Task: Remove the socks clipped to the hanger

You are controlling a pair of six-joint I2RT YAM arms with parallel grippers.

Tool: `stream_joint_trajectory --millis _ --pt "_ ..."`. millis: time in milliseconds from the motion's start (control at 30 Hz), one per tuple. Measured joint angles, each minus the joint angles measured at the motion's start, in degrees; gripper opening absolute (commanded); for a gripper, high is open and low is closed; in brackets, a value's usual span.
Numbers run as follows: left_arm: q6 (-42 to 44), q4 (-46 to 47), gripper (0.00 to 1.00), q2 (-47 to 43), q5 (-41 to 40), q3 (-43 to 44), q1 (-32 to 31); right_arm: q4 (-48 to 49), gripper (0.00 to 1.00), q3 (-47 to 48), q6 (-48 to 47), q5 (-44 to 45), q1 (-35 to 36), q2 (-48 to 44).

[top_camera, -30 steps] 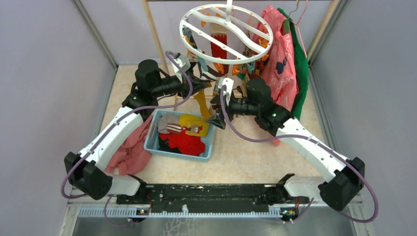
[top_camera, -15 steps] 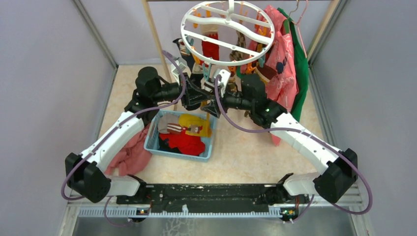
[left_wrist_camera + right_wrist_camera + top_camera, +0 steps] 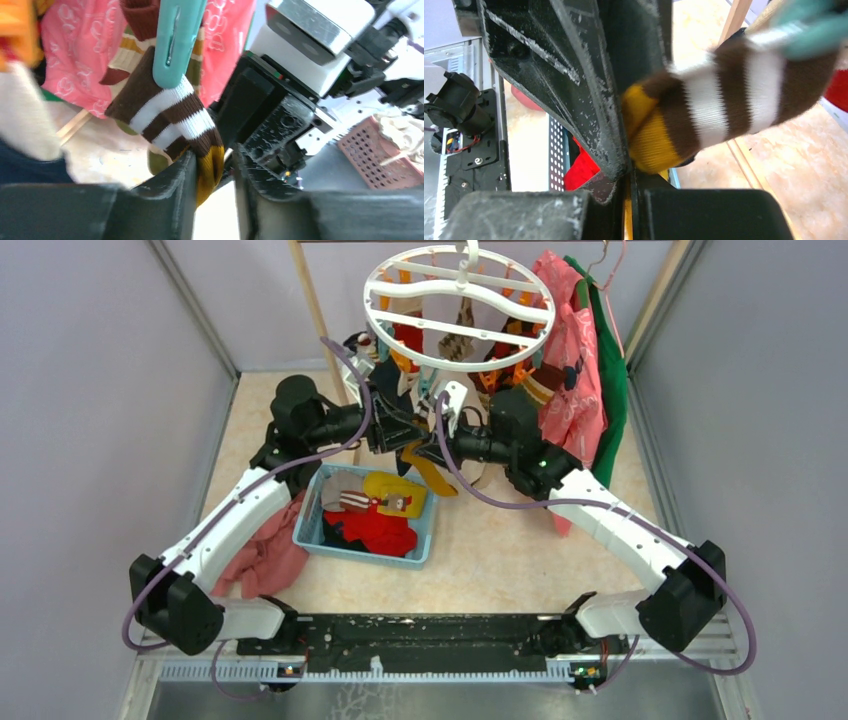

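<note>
The white ring hanger hangs at the back with several socks clipped under it. A brown-and-white striped sock with a mustard toe hangs from a teal clip. My right gripper is shut on that mustard toe, and the striped sock bulges out just above its fingers. My left gripper stands open around the same toe, which rests against one finger with a gap to the other. In the top view both grippers meet under the ring, left gripper and right gripper, the mustard end dangling below.
A blue basket below the grippers holds red and yellow socks. A pinkish-red cloth heap lies to its left. Pink and green garments hang at the back right. A wooden post stands behind the left arm.
My right gripper moved in to the left gripper and shut on the sock's mustard toe. The left gripper's jaws have come apart. The hanger has swung and turned.
</note>
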Motion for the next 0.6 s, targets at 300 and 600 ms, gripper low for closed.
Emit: stream_joint_trajectory --millis 300,600 --pt "8.1 -10.6 0.76 0.0 -10.6 9.3 0.0 0.0 0.00 0.0 1.7 -2.4 0.0 0.0" --pt "12.5 -15.2 0.75 0.1 -14.3 13.4 0.0 1.0 0.00 -0.6 3.1 -5.8 0.0 -1.1"
